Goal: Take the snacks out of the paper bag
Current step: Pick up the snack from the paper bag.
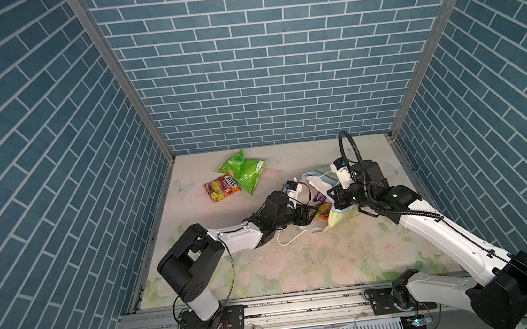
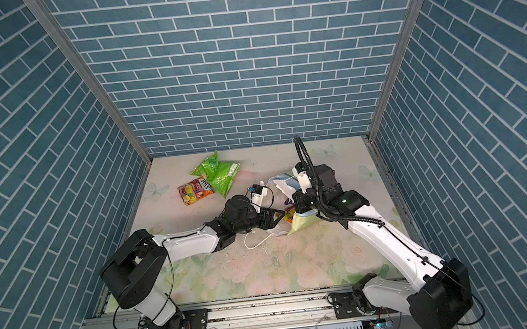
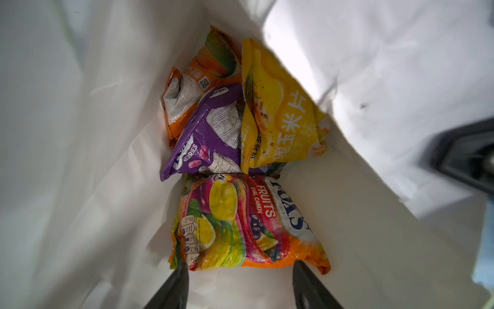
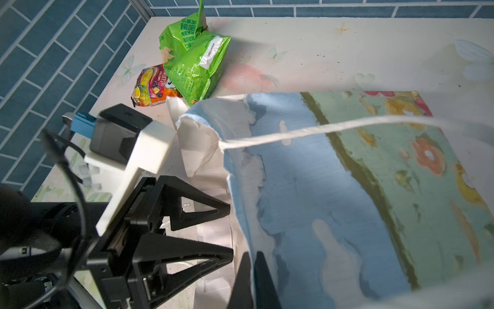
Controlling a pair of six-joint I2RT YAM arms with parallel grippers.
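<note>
The paper bag [image 1: 341, 218] [image 2: 302, 223] lies at mid-right of the table with its mouth toward my left arm. My right gripper [image 4: 252, 255] is shut on the bag's blue-printed wall [image 4: 307, 187] and holds the mouth up. My left gripper [image 3: 240, 264] is inside the white interior [image 3: 80, 160], open, its fingertips [image 3: 181, 270] at the near edge of an orange-red fruit packet [image 3: 246, 222]. Behind that lie purple [image 3: 205, 136], yellow [image 3: 278, 115] and orange-and-white [image 3: 192, 88] snacks. On the table at the back left are green packets [image 1: 244, 174] and a fruit packet [image 1: 222, 188].
Blue brick walls close in the table [image 1: 299, 268] on three sides, and a metal rail [image 1: 303, 304] with both arm bases runs along the front. A white cord handle [image 1: 291, 239] of the bag trails on the floral tabletop near my left arm.
</note>
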